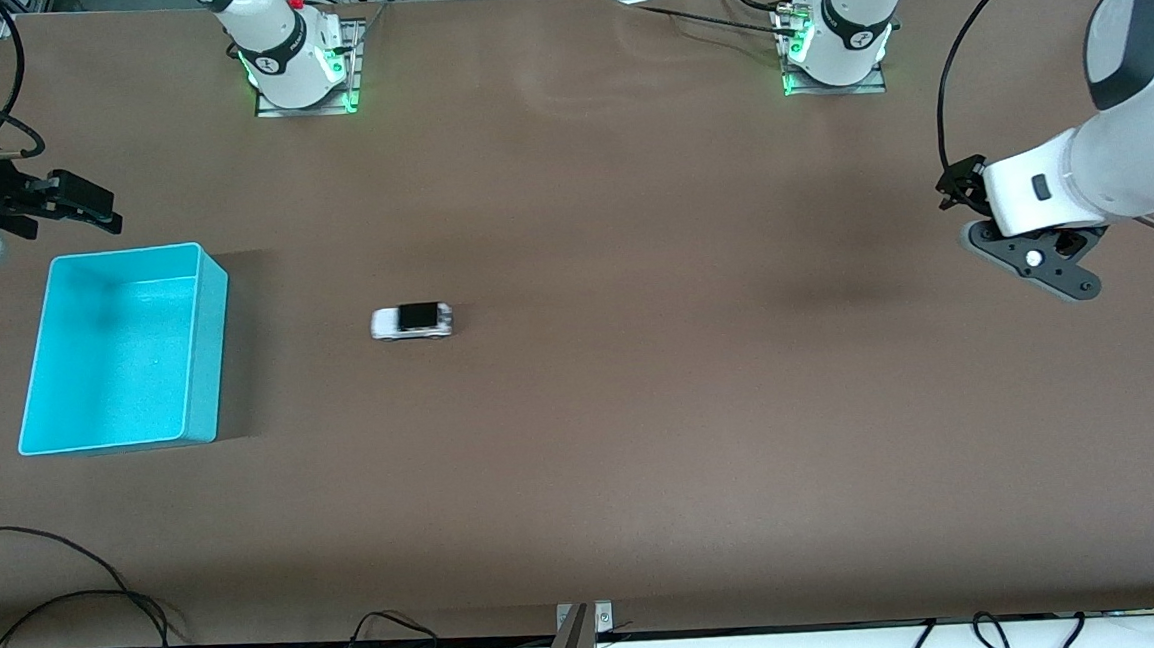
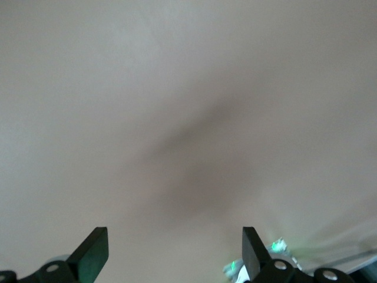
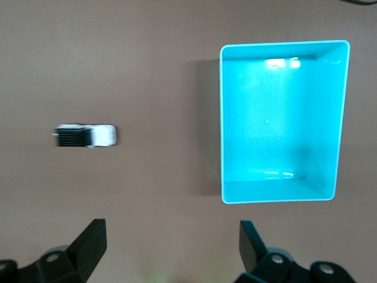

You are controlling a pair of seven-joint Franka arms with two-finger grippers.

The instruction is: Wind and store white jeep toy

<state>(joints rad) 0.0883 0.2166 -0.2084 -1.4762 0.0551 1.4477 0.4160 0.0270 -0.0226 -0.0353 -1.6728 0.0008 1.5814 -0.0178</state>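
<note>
Left tool (image 2: pixel 175 253) blurred, edge-cropped

Right arm base (image 1: pixel 292 51): you see a white rounded shell with a black band and a small red cap, standing on a metal plate that glows green at its edges.
Left arm base (image 1: pixel 844 27): you see the same white shell, black band and red cap, with black cables running to it.
Left arm wrist (image 1: pixel 1108 156): you see a white casing with a dark grey oval cap and a black flat bracket with pale screws.
Left claw (image 2: pixel 175 250): you see two black, wedge-shaped fingers.
Right claw (image 3: pixel 174 244): you see matching black fingers on screwed black mounts.
</note>
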